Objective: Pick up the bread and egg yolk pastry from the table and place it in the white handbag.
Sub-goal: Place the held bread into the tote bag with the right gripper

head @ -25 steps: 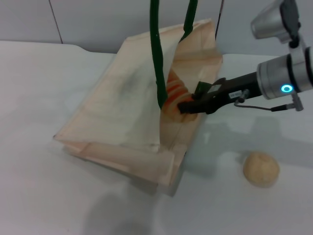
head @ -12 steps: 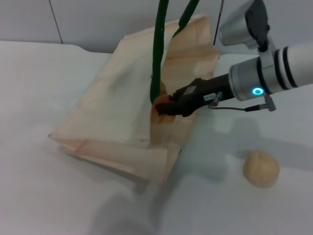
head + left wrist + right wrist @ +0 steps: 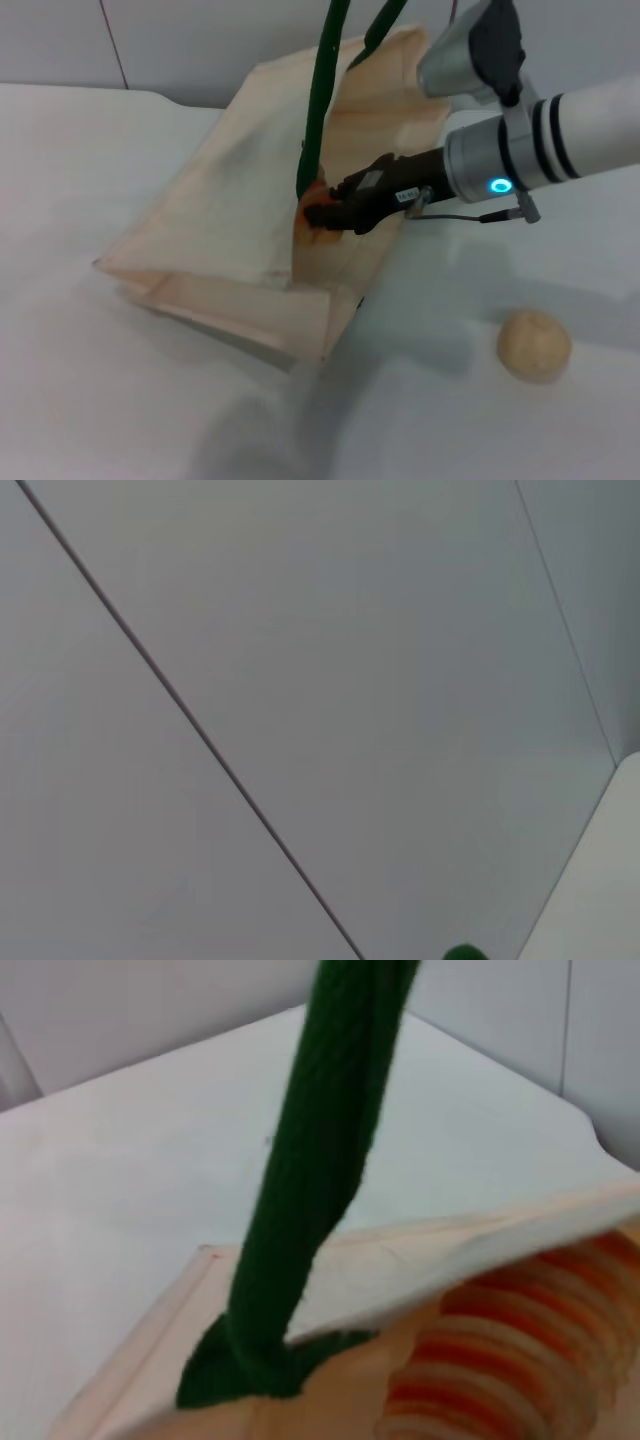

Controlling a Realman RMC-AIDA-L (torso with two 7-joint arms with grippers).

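White tabletop (image 3: 120, 400) fills the head view, with a pale panelled wall behind its far edge. One white handbag (image 3: 220, 210) stands tilted near the middle of the table toward the far edge, its mouth open toward the robot's right. Its two dark green handles (image 3: 318, 90) rise taut out of the top of the picture. Bare surface lies all around the bag: a wide stretch toward the left edge and the near edge, a narrower strip between the bag and the far edge.

The right gripper (image 3: 325, 212) reaches in from the right, its dark fingers inside the bag's mouth just under the rim where a handle is sewn on. An orange patch shows at its tip; that is the one bread (image 3: 500, 1350), which the right wrist view shows as orange-and-cream ridges lying inside the bag, under the folded fabric rim and beside the handle's stitched base. Whether the fingers clamp the loaf or stand apart cannot be told.

One egg yolk pastry (image 3: 534, 344) sits alone on the table toward the near right, well apart from the bag and below the right arm, with open room on every side.

The left gripper does not show; its wrist camera sees only wall panels and a bit of green.
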